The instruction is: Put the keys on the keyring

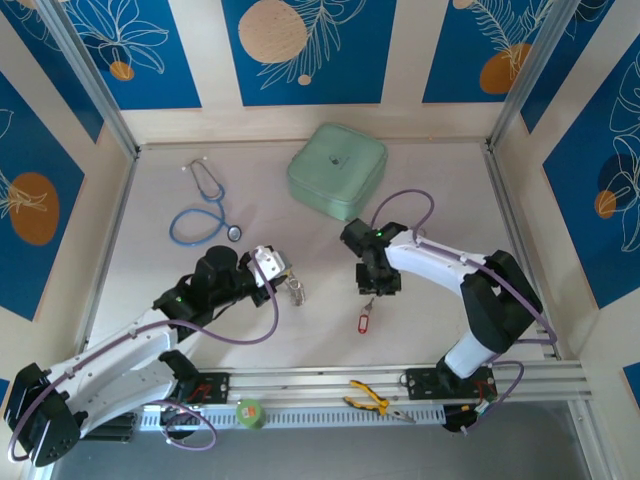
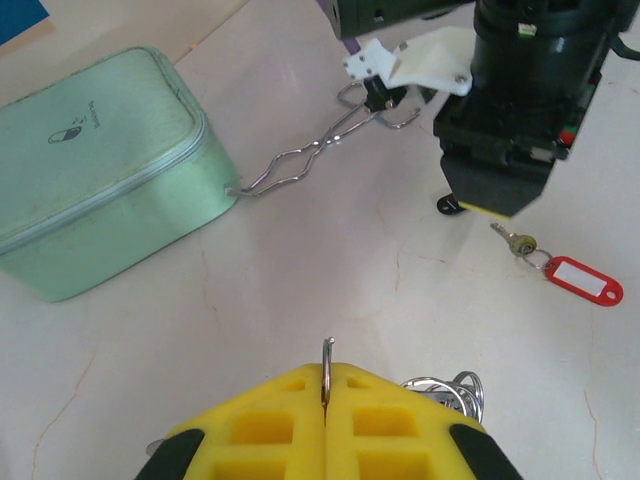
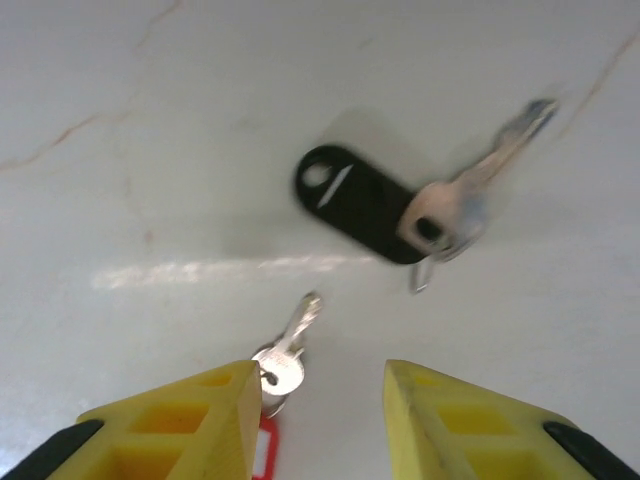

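Observation:
My left gripper (image 2: 327, 415) is shut on the thin silvery keyring (image 2: 327, 362), seen edge-on between the yellow fingers, with more silver loops (image 2: 452, 392) beside them. From above, the left gripper (image 1: 280, 276) holds that ring bunch (image 1: 296, 291) well above the table. The right gripper (image 3: 320, 400) hangs open over the table. A small silver key (image 3: 284, 356) with a red tag (image 3: 262, 452) lies against its left finger's inner edge, not gripped. A blurred black-tagged key (image 3: 362, 205) lies just beyond. From above, the red-tagged key (image 1: 365, 322) sits below the right gripper (image 1: 372, 290).
A mint-green zip case (image 1: 337, 170) stands at the back, with a blue stethoscope (image 1: 205, 215) at the back left. Yellow-handled pliers (image 1: 372, 402) and a green tape roll (image 1: 250, 412) rest on the front rail. A pair of silvery metal tongs lies by the case.

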